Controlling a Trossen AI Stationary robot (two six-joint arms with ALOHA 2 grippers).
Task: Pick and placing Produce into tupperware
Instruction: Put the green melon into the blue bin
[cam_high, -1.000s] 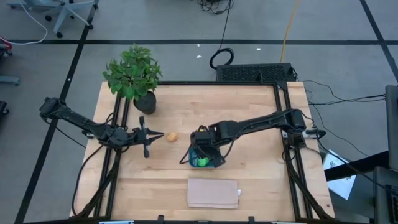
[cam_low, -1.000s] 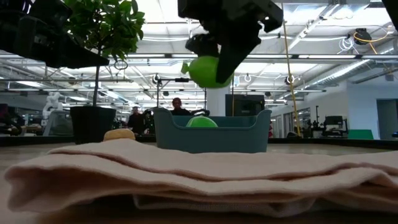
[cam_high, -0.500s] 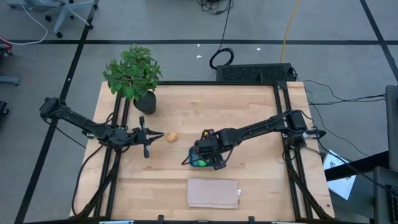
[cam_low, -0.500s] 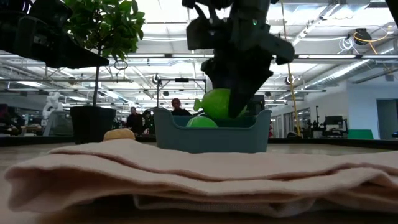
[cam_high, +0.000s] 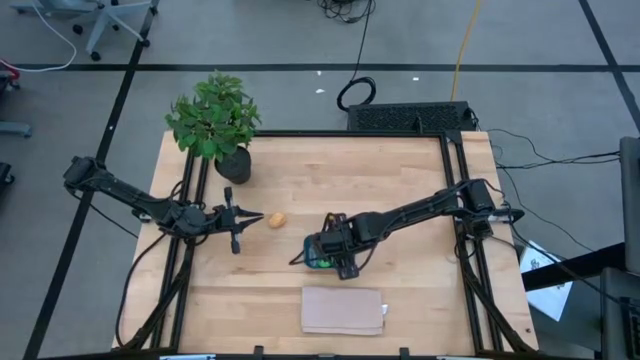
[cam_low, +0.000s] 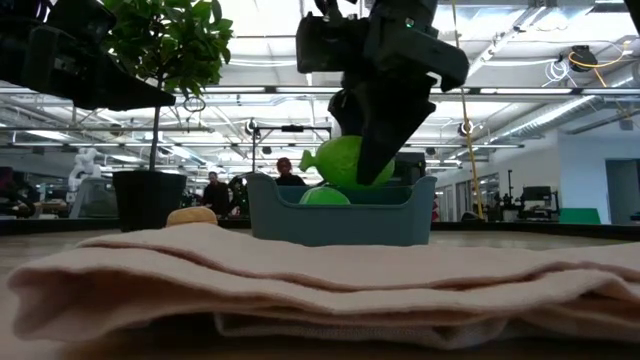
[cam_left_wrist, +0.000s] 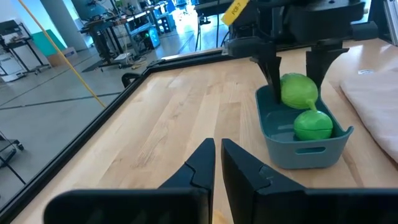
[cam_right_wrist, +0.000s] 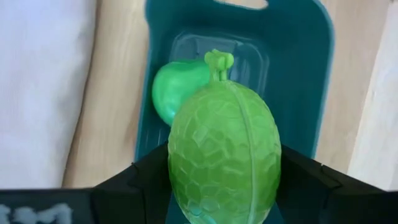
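The teal tupperware (cam_high: 318, 243) stands on the table just right of its middle. A small green produce piece (cam_right_wrist: 171, 90) lies on its floor. My right gripper (cam_right_wrist: 224, 180) is above the tupperware, holding the larger green produce (cam_right_wrist: 224, 155), also seen in the low view (cam_low: 345, 160) at rim height. The orange-tan produce (cam_high: 278, 219) rests on the wood to the tupperware's left. My left gripper (cam_left_wrist: 217, 162) is shut and empty, pointing at that piece from its left. My right gripper pinches the larger green produce by its two opposite sides (cam_right_wrist: 180, 162) between both fingers (cam_left_wrist: 272, 65). The fingers come steeply from above, pointing down. The produce hangs over the tupperware's inside with its stem end (cam_right_wrist: 217, 59) leading. Whether it touches the floor I cannot tell.
A potted plant (cam_high: 215, 120) stands at the far left corner. A folded beige cloth (cam_high: 343, 310) lies near the front edge, just in front of the tupperware. Black frame rails (cam_high: 462, 250) run along the table's sides. People show far off in the room behind.
My right gripper has come down toward the tupperware with the larger green produce and has rolled about its own axis. The produce has sunk from well above the rim to rim height and has turned with the gripper.
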